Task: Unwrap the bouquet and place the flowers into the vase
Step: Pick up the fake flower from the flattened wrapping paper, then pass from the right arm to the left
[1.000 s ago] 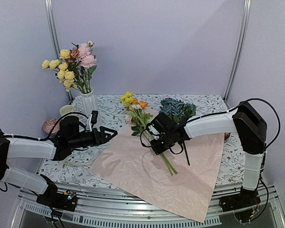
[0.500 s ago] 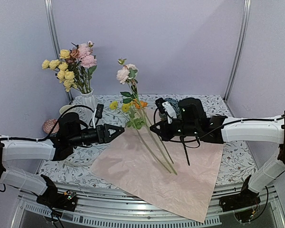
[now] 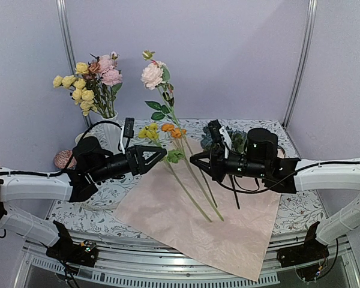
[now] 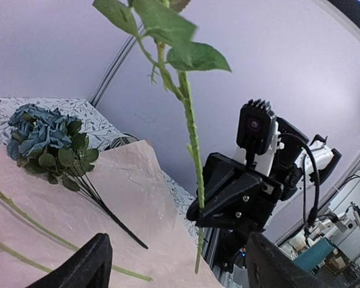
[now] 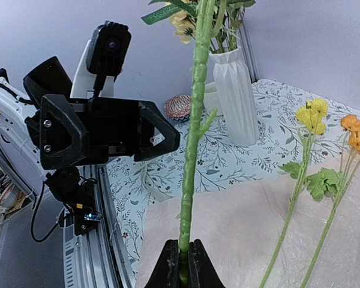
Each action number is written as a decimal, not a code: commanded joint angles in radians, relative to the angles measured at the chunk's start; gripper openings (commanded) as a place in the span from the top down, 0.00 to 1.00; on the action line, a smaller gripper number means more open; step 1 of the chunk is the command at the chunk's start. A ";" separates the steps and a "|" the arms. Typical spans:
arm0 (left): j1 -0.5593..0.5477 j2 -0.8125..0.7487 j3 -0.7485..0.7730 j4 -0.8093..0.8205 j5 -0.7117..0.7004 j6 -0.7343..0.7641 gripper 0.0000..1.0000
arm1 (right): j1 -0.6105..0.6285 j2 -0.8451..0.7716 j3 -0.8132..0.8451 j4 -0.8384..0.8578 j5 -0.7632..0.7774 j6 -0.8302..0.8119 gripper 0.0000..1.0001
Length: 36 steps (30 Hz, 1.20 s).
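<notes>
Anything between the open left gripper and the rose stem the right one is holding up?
Nothing visible. The left gripper faces the rose stem across open air above the pink paper; the right gripper pinches the stem near its lower end.

Right gripper [image 3: 192,159] over worktop [image 3: 267,128] middle, jaws pinched on lower stem of pink rose [image 3: 151,75]. Rose upright, leaning left, bloom high. Left gripper [image 3: 163,155] faces it from left, jaws spread, near stem, apart. Wrapping paper [image 3: 192,228] flat, corner overhanging near edge. Yellow and orange flowers [image 3: 162,128] lie with stems across paper. Blue cluster [image 3: 235,139] toward far edge. Vase [image 3: 113,129] at far-left corner, holding mixed bunch [image 3: 93,78].
</notes>
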 commanded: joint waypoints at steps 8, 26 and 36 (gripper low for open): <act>-0.013 0.072 0.130 0.108 0.043 0.016 0.30 | 0.058 -0.046 -0.036 0.128 -0.061 -0.046 0.94; -0.013 0.092 0.165 0.122 0.078 0.005 0.61 | 0.077 0.027 -0.001 0.130 -0.117 -0.056 0.94; -0.013 0.078 0.171 0.154 0.102 0.002 0.84 | 0.079 0.042 0.004 0.125 -0.114 -0.056 0.93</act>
